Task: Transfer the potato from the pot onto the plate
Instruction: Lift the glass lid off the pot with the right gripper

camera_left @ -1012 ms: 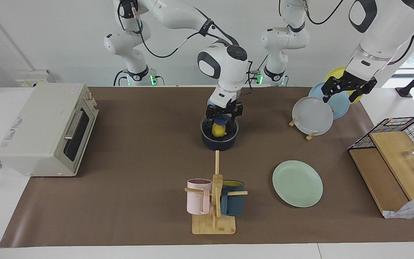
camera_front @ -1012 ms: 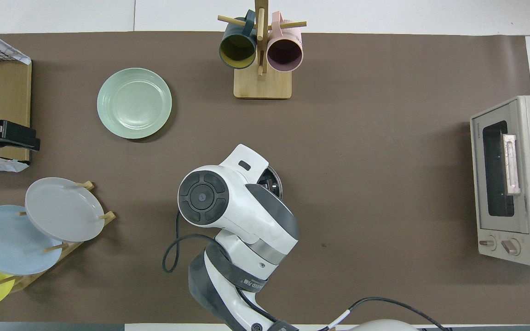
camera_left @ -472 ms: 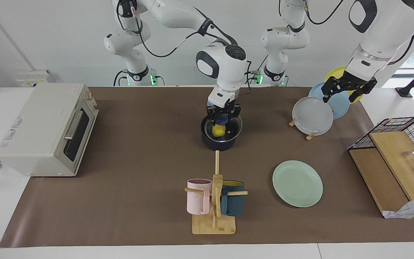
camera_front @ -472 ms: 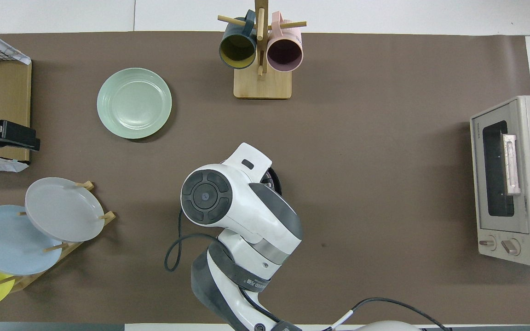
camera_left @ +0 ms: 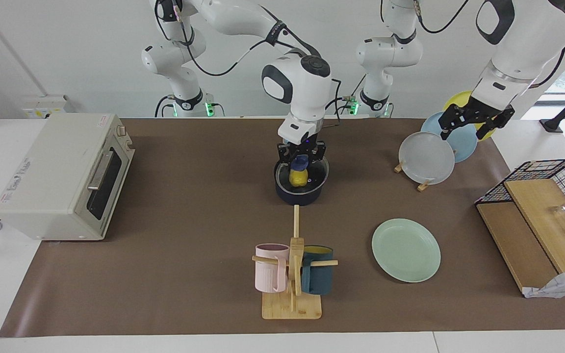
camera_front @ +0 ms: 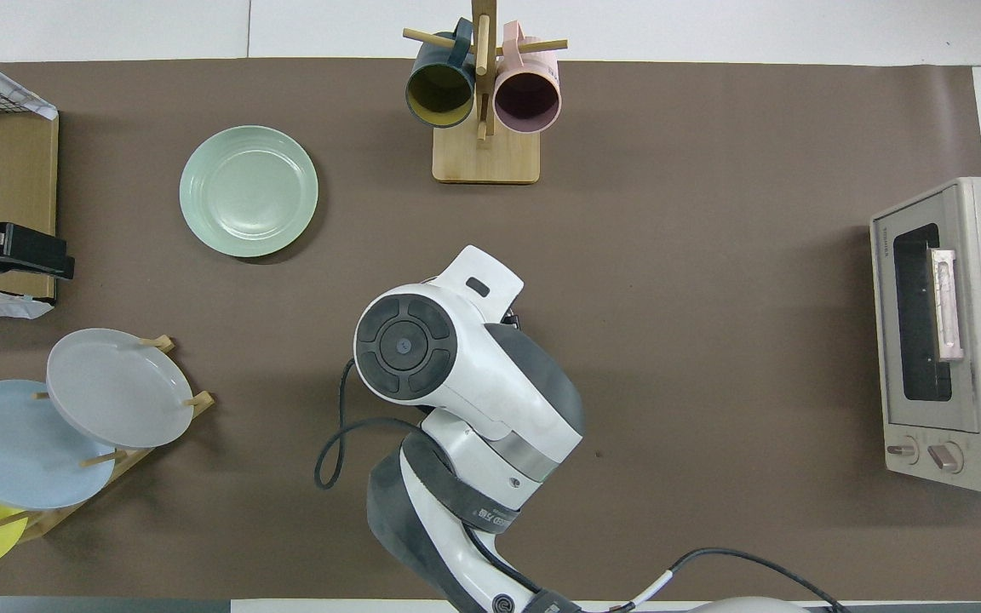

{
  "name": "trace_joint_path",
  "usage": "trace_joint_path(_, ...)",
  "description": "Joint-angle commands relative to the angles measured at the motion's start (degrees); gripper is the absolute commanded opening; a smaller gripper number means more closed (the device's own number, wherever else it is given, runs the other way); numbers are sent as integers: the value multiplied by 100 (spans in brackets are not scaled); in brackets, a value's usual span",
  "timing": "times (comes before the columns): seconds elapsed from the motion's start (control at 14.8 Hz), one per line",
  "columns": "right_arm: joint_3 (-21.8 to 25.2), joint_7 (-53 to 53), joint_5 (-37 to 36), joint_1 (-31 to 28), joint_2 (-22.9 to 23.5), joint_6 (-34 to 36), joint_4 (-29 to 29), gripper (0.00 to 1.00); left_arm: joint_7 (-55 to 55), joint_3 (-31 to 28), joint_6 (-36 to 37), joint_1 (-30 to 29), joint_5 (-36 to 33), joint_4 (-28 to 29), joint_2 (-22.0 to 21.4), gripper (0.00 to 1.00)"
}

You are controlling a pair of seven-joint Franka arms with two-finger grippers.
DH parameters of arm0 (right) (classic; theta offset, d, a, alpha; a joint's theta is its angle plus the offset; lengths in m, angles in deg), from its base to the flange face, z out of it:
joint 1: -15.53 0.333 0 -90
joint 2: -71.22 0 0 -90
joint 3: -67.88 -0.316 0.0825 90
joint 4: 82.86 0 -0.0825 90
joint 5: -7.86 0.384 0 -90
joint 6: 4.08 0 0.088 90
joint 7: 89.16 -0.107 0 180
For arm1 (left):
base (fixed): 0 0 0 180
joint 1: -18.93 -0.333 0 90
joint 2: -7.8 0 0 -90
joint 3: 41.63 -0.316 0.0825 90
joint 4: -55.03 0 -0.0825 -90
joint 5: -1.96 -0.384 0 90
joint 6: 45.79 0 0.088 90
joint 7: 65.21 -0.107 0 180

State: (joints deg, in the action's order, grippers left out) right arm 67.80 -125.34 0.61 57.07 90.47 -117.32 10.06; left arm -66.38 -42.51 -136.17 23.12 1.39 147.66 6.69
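Observation:
The yellow potato (camera_left: pixel 298 178) lies inside the dark navy pot (camera_left: pixel 299 193), which stands mid-table; its long handle does not show. My right gripper (camera_left: pixel 300 166) is above the pot with its fingers closed on the pot's glass lid, and the potato is still inside the rim. In the overhead view the right arm (camera_front: pixel 456 366) covers the pot and the potato. The mint-green plate (camera_left: pixel 406 250) lies flat and empty, farther from the robots than the pot and toward the left arm's end; it also shows in the overhead view (camera_front: pixel 249 191). My left gripper (camera_left: pixel 469 128) waits open above the table by the wire basket.
A wooden mug tree (camera_left: pixel 293 274) with a pink and a dark blue mug stands farther out than the pot. A rack holds grey, light blue and yellow plates (camera_left: pixel 427 158). A toaster oven (camera_left: pixel 64 174) is at the right arm's end, a wire basket with boards (camera_left: pixel 542 206) at the left arm's end.
My right gripper has closed on the pot's glass lid and begun to lift it, and the right arm's wrist has shifted slightly. The left arm has not moved.

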Motion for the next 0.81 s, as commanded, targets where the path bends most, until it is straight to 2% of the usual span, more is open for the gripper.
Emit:
trace_joint_path(0.0,-1,942,-118,-382,-192,408,-186,40,64,-17,38,21,48,62,-100,100)
trace_joint_path(0.2,-9,2007,-224,-1093,-429,689,-38,40,64,-9,20,65,57,62,-100,100)
trace_joint_path(0.4,-1,2693,-233,-1840,-693,752,506,40,82,0,-6,82,57,62,-100,100)
trace_joint_path(0.47,-9,2921,-241,-2147,-815,595,865,40,73,9,-15,82,48,62,-100,100)
trace_joint_path(0.61,-9,3640,-268,-2788,-992,-289,1612,40,90,18,-32,213,57,62,-100,100)
trace_joint_path(0.74,-9,4431,-268,-3369,-993,-942,1878,40,91,27,-67,354,48,62,-100,100)
